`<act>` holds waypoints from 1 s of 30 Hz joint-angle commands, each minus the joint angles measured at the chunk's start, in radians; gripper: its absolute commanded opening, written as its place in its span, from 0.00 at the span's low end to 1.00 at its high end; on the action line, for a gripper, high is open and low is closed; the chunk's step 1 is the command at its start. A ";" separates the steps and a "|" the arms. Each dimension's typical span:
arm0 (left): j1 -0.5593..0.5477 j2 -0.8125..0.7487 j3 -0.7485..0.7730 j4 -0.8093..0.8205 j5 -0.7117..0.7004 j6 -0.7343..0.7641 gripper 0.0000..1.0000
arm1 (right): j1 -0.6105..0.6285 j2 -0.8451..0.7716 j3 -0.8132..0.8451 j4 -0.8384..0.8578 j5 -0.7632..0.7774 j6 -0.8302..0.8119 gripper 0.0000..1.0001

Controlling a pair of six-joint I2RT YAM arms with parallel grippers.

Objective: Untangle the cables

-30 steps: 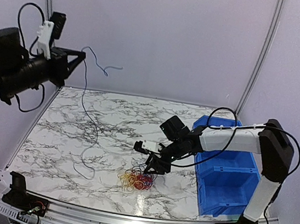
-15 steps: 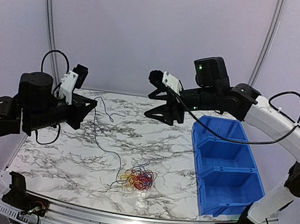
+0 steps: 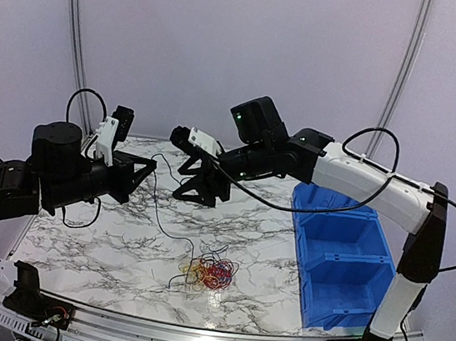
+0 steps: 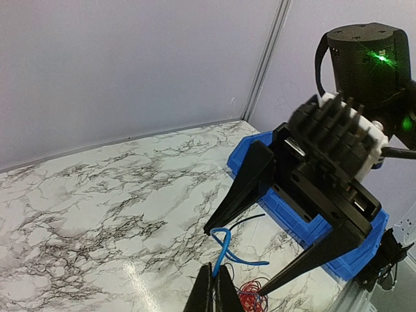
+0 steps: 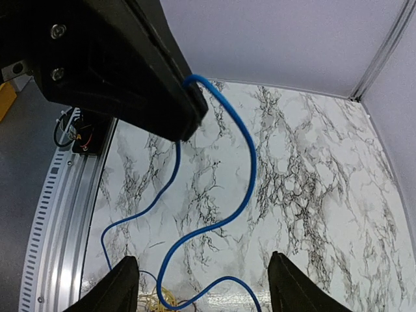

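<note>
Left gripper (image 4: 214, 278) pinching blue cable (image 5: 253, 164), right gripper (image 3: 183, 185) spread wide

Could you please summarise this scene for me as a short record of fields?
left gripper: shut on blue cable, raised above table
right gripper: open, facing left gripper, holding nothing
blue cable: hangs from left gripper toward bundle
bundle: tangled cables lying on table
bin: blue, on table's right side

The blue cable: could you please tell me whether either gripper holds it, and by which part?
The left gripper pinches the blue cable partway along its length between shut fingertips; the right gripper is open and holds nothing.
</note>
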 commanded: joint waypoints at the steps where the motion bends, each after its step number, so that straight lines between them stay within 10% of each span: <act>1: 0.005 -0.021 -0.019 0.059 0.027 -0.027 0.00 | 0.006 0.014 0.062 0.007 -0.031 0.046 0.58; 7: 0.005 -0.014 -0.043 0.068 0.023 -0.022 0.00 | 0.006 -0.008 0.070 0.025 0.014 0.046 0.00; 17: 0.005 -0.038 -0.125 0.074 -0.065 -0.016 0.45 | -0.100 -0.166 0.230 0.065 0.124 -0.012 0.00; 30: 0.005 -0.008 -0.185 0.082 -0.105 0.018 0.55 | -0.368 -0.284 0.184 0.131 0.177 0.020 0.00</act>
